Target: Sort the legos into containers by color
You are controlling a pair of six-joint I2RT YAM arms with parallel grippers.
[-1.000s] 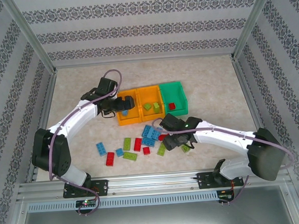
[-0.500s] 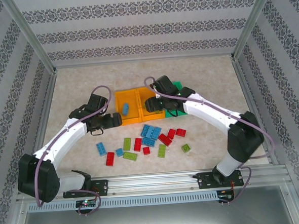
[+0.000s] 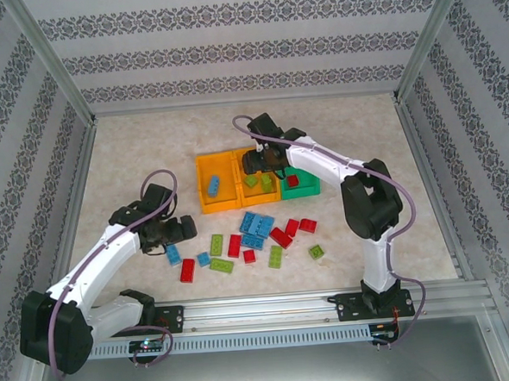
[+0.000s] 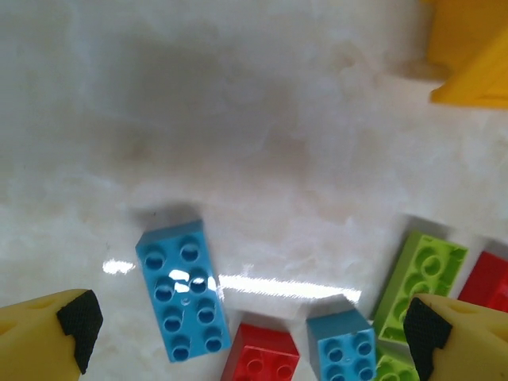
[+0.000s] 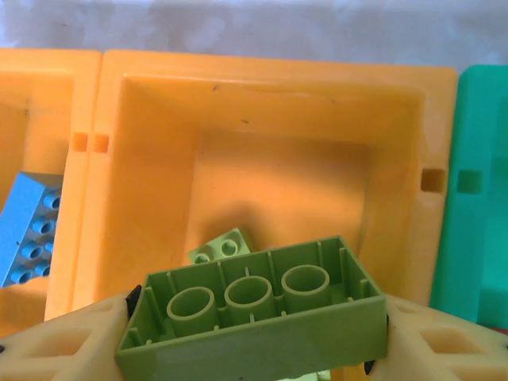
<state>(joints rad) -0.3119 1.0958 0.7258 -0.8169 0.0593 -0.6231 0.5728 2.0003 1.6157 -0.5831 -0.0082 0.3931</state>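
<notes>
Your right gripper clamps a green brick over the middle bin. Your left gripper hangs wide open, empty.

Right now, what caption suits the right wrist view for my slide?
Right gripper holds a lime brick over the middle orange bin.

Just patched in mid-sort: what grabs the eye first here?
The right gripper grips a lime green brick above the middle orange bin, where another lime piece already lies. The left gripper hangs wide open over a long blue brick among the loose bricks on the table.
</notes>
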